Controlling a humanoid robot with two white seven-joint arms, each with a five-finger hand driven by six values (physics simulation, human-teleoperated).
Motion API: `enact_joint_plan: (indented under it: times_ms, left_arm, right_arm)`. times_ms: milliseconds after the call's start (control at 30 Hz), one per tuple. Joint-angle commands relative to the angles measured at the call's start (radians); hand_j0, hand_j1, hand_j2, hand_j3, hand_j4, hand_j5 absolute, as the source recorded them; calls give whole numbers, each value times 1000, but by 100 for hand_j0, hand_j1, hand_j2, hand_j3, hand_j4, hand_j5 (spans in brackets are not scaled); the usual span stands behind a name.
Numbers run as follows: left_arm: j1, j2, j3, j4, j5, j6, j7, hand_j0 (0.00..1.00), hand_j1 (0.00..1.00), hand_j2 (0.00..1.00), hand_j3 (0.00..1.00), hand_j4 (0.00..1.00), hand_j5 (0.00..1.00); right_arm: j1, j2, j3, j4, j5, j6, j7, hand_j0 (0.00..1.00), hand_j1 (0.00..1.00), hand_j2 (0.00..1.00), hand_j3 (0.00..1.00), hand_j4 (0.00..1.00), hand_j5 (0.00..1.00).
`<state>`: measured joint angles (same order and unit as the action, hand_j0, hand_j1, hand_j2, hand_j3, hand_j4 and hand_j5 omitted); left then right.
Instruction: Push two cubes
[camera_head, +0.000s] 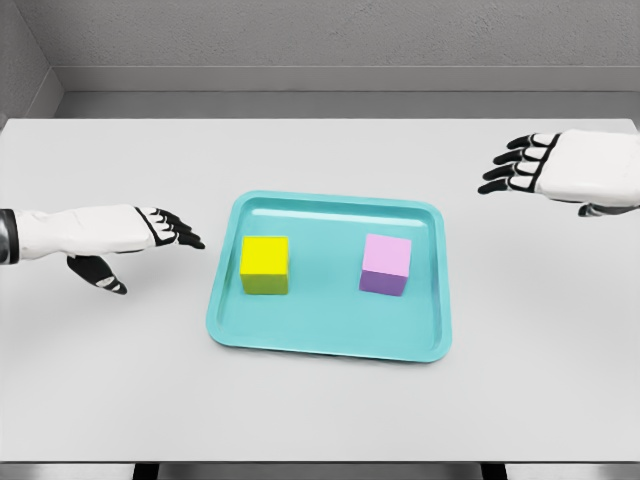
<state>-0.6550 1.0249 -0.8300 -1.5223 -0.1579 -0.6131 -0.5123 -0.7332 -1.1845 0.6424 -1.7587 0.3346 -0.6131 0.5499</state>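
Observation:
A yellow cube (265, 264) and a pink cube (386, 264) stand side by side, apart, on a teal tray (330, 335) in the middle of the white table. My left hand (170, 229) is open, fingers stretched toward the tray's left rim, a short gap left of the yellow cube. Over the table's far right hovers my right hand (520, 165), open with its fingers pointing left, well above and right of the pink cube. Neither hand touches a cube or the tray.
The white table (100, 380) spreads wide around the tray. A grey wall runs behind its far edge, and the front edge lies along the bottom of the view.

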Motion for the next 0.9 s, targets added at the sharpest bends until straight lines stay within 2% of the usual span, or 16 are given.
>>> enact_joint_plan:
  times_ms: [0,100,133,167,200,233,267,300,467,567,667,733,867]
  left_arm:
    - [-2,0,-1,4,6,2,0,100,100,100,100,100,100]
    - [-2,-6,-1,7,6,2,0,100,100,100,100,100,100]
    - [-2,-6,-1,8,3,2,-3,85,85,85,85,85,85]
    - [-17,-8,-1,8,-35,2,-38,52,52,52,52,52,52]
    - [-23,-13,0,7,-41,2,-74,33,33,33,33,33,33]
    - [-31,-9,3,8,-43,2,-99,19,19,19,19,19,19]
    - [-37,-13,2,7,-41,2,-99,1,1,1,1,1,1]
    - [-38,-20,3,7,-41,2,-99,1,1,1,1,1,1]
    - [-67,-22,-1,-27,-40,2,-99,0,0,0,0,0,0]
    - [-95,-115,-1,-33,-46,2,-99,0,0,0,0,0,0]
    - [-107,-125,0,-6,-63,2,-99,0,0,0,0,0,0]
    - [-112,-152,-11,-4,-114,2,-99,0,0,0,0,0,0]
    - [-123,-166,-14,-7,-120,2,-99,0,0,0,0,0,0]
  right_arm:
    - [0,2,8,-1,-3,2,1,100,100,100,100,100,100]
    - [-9,6,10,1,-5,2,-10,100,100,100,100,100,100]
    - [-38,0,8,2,-5,2,-5,100,100,100,100,100,100]
    - [-43,-9,8,4,-8,2,-4,100,100,100,100,100,100]
    - [-43,-7,10,5,-6,2,2,100,100,100,100,100,100]
    - [-48,-7,10,4,-5,2,61,77,77,77,77,77,77]
    - [-48,-1,5,4,-8,2,61,29,29,29,29,29,29]
    - [-46,2,11,2,-8,2,61,7,7,7,7,7,7]
    - [-51,-6,14,4,-6,2,61,8,8,8,8,8,8]
    - [-44,-6,16,4,-8,2,61,8,8,8,8,8,8]
    - [-48,-6,59,4,-5,2,61,8,8,8,8,8,8]
    - [-49,-4,62,1,-3,2,61,8,8,8,8,8,8]
    - [-51,19,131,1,52,2,61,8,8,8,8,8,8]
